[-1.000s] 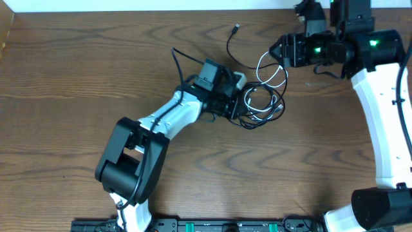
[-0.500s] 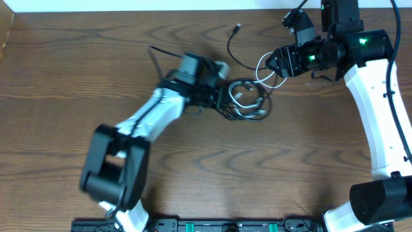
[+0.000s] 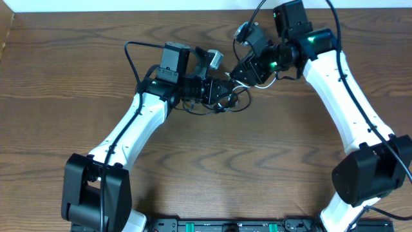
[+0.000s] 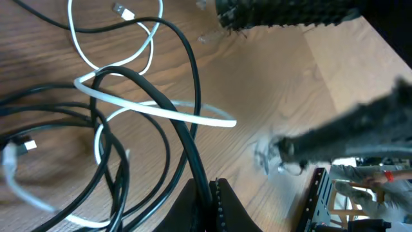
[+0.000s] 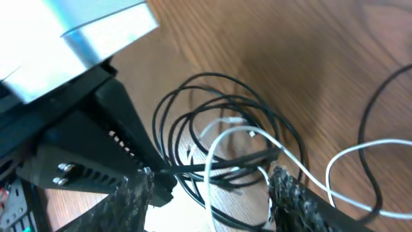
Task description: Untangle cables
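Observation:
The cables are a tangle of black loops with one white cord, hanging over the table's back middle. My left gripper is at the tangle's left side. In the left wrist view it is shut on a black cable, with the white cable crossing the black loops ahead. My right gripper hangs just behind the tangle, close to the left gripper. In the right wrist view its fingers are wide apart, with the white cable and the black loops running between and below them.
The wooden table spreads out on all sides. The left arm's own thick black wire arcs over its wrist. A black rail runs along the front edge. The two wrists are nearly touching.
My left gripper has lifted the tangle and carried it left. My right gripper has swung left from the right side to just above the tangle.

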`<state>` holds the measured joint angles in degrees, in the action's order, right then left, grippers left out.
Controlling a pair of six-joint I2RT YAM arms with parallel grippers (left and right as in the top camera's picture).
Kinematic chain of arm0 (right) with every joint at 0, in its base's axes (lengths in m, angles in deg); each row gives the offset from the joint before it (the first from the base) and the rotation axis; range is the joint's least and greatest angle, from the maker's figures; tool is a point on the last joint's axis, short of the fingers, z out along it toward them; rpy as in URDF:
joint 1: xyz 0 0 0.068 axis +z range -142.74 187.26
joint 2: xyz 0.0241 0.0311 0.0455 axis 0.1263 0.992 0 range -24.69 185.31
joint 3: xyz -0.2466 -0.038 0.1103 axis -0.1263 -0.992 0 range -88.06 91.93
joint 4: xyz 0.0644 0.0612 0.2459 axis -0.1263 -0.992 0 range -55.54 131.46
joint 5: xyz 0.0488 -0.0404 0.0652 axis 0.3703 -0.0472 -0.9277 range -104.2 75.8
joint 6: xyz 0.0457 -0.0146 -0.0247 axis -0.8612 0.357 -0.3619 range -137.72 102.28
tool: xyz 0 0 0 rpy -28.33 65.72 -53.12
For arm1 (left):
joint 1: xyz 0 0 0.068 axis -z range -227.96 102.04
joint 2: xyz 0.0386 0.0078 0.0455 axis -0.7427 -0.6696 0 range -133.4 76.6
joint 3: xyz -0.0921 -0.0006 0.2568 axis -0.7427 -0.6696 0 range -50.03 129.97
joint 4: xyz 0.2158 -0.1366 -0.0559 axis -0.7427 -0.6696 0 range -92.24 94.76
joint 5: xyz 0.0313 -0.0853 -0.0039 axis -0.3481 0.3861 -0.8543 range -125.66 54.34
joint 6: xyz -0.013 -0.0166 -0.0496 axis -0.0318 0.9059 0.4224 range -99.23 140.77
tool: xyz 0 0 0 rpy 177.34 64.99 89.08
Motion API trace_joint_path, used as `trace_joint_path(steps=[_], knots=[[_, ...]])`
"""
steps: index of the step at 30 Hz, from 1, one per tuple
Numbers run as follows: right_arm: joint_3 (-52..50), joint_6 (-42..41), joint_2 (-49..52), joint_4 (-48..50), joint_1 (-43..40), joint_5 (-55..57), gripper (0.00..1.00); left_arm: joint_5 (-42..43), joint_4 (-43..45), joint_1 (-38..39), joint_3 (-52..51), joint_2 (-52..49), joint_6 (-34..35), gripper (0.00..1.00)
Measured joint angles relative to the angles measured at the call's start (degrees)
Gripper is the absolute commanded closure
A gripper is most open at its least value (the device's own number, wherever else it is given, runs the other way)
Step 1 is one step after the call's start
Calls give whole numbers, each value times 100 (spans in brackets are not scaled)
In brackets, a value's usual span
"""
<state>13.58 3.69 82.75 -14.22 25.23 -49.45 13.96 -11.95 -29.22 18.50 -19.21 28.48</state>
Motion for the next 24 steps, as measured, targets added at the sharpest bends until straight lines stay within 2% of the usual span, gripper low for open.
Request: trace_joint_path(steps=[10, 18, 19, 22, 24], knots=[[-4, 1115, 111, -361, -2, -186, 43, 476, -37, -304, 0, 0, 28, 93], [-4, 1488, 557, -122, 0, -205, 52, 1005, -76, -463, 0, 0, 153, 93], [-4, 1488, 632, -48, -2, -205, 57, 1029, -81, -463, 0, 0, 153, 93], [-9, 1394, 844, 195, -2, -197, 99, 1071, -87, -461, 0, 0, 155, 93], [-15, 1250, 938, 352, -2, -175, 99, 1067, -87, -461, 0, 0, 155, 93]])
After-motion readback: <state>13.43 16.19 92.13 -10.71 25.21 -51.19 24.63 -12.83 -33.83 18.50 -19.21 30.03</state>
